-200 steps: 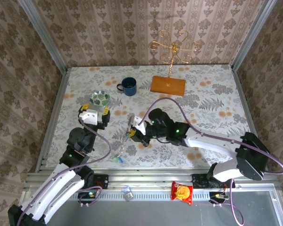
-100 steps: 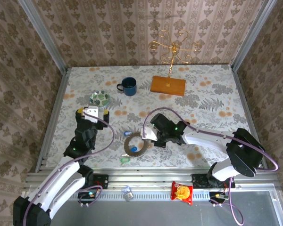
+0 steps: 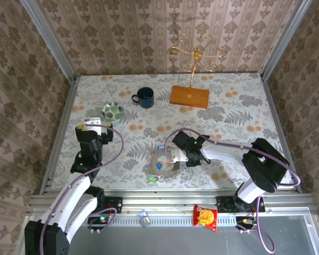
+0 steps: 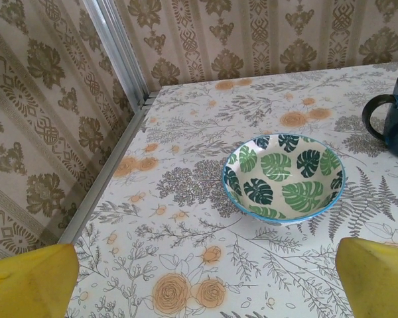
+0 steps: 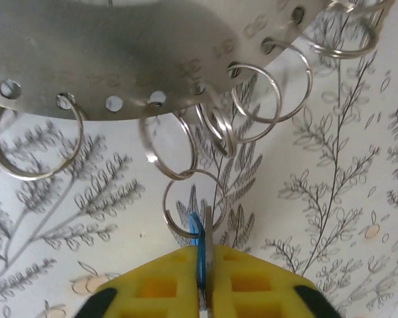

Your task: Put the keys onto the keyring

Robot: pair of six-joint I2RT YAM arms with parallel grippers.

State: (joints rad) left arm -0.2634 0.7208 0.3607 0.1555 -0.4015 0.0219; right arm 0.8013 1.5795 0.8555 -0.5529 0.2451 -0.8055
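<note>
Near the front middle of the table [image 3: 239,106], the right gripper [image 5: 200,285] is pinched tight on a blue-tagged key [image 5: 197,242], held just under the keyring [image 5: 119,46] and its row of hanging loops; I can't tell if the key is linked on. A green-tagged key [image 3: 151,179] lies loose just nearer than the keyring. Over on the left, the left gripper [image 4: 205,285] has its fingers spread wide with nothing between them, facing a leaf-patterned bowl [image 4: 283,179].
</note>
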